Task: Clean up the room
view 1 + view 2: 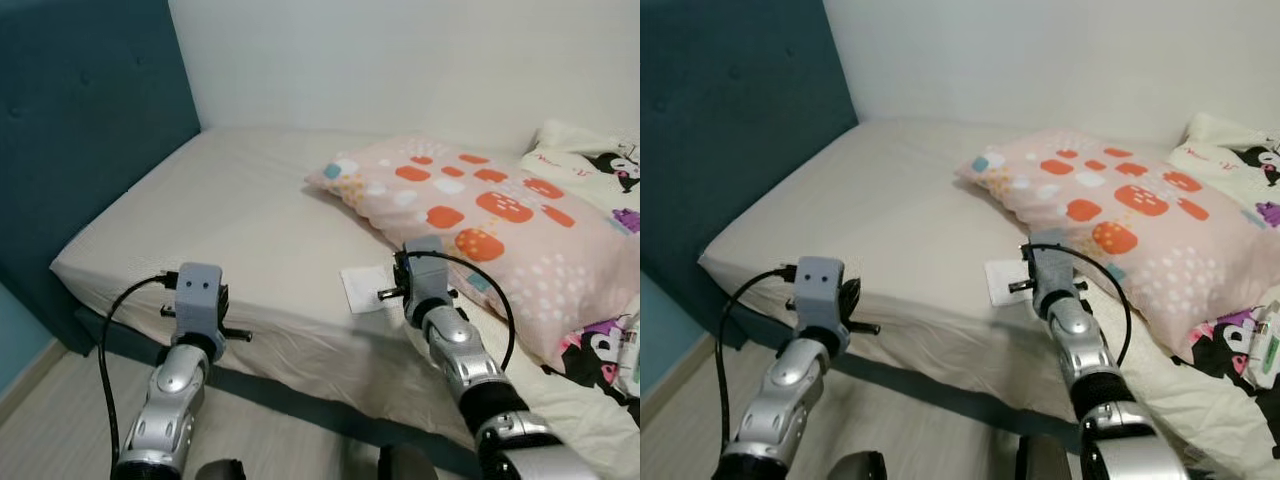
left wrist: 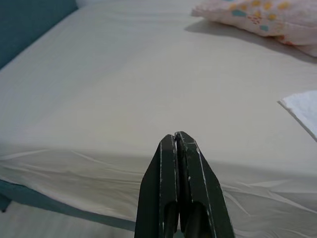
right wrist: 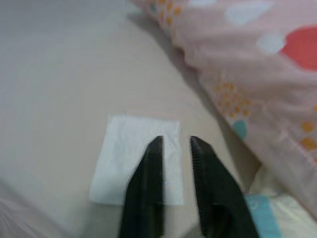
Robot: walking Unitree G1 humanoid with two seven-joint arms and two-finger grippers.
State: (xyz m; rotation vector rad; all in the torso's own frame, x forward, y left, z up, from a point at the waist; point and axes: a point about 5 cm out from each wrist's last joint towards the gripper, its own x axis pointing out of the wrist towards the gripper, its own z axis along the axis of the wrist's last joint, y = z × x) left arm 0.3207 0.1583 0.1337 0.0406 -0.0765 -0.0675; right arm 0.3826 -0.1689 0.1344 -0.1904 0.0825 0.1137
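At centre frame, my right gripper [image 3: 174, 144], fingers slightly apart, hovers over the white tissue [image 3: 136, 158] on the bed [image 1: 220, 220]; I judge a descent and pinch comes next. Left gripper [image 2: 177, 141] is closed, idle.

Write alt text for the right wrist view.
The right gripper, fingers slightly apart, hovers over a white tissue lying flat on the beige bed sheet. A pink pillow with orange and white spots lies beside it.

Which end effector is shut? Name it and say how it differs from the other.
The left end effector: its black fingers are pressed together above the bed's edge. The right end effector has a clear gap between its fingers, over the white tissue.
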